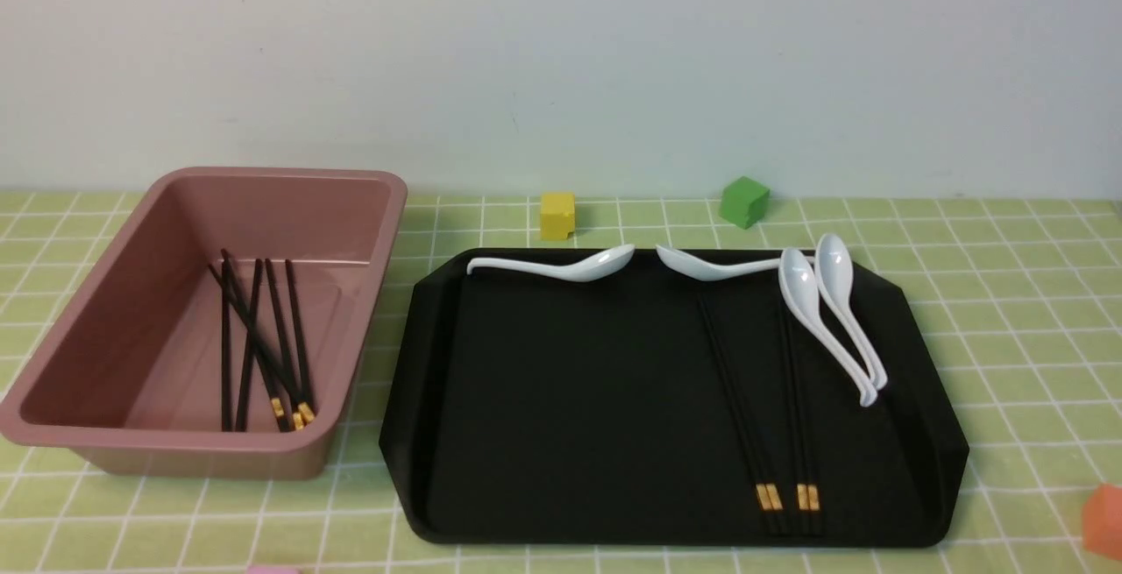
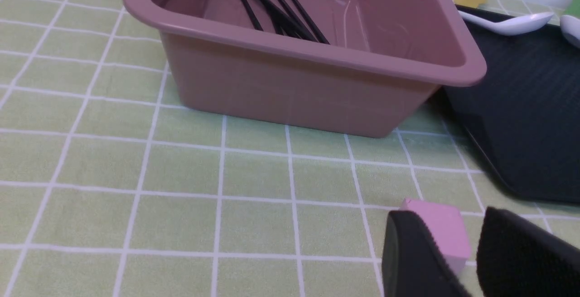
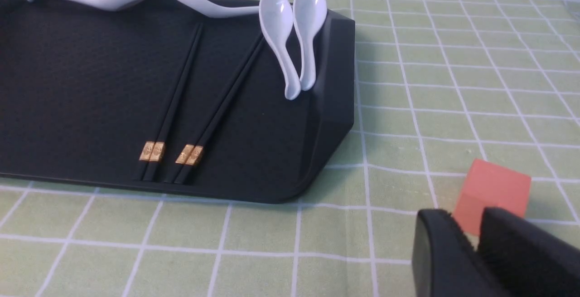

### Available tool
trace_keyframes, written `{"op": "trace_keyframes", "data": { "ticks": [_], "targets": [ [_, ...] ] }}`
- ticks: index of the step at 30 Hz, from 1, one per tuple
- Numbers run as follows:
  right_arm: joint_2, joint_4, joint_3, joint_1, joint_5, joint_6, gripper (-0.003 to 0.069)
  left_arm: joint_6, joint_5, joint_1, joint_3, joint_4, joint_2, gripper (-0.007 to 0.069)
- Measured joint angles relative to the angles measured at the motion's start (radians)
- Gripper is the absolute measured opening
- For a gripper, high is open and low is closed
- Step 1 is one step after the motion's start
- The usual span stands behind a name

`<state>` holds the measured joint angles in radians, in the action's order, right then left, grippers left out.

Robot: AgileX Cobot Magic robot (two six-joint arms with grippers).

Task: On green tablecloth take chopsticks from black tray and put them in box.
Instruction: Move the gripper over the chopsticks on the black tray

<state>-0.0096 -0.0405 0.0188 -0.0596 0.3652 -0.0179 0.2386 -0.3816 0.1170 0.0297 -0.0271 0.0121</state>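
Table: covered by the green tablecloth (image 1: 1008, 294), which runs back to the wall.
Black tray (image 1: 570, 399): flat on the cloth, from the middle of the table toward the right edge.
Box (image 1: 175, 206): toward the left edge, just beside the tray.
Chopsticks on the tray (image 1: 741, 416): two pairs in its right half, side by side, gold bands toward the near edge.
Chopsticks in the box (image 1: 263, 337): a loose crossed bundle on the box floor.
Spoons: four white ones; two (image 1: 561, 267) (image 1: 719, 265) lie along the tray's far rim, and two (image 1: 820, 320) (image 1: 846, 311) lie together near its far right corner.
Cubes: yellow (image 1: 557, 215) and green (image 1: 744, 201) by the far edge; orange (image 1: 1104, 521) at the near right corner; pink (image 2: 442, 229) at the near edge, in front of the box's right end.
Left hand (image 2: 457, 242): low by the pink cube, fingers a narrow gap apart, holding nothing.
Right hand (image 3: 469, 222): low by the orange cube, fingers almost together, holding nothing.
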Motion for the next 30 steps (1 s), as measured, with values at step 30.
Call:
{"op": "trace_keyframes", "data": {
  "ticks": [30],
  "targets": [
    [0.000,-0.701,-0.087,0.000,0.039,0.293,0.0176,0.000,0.000,0.000,0.000,0.000,0.000,0.0238]
  ]
}}
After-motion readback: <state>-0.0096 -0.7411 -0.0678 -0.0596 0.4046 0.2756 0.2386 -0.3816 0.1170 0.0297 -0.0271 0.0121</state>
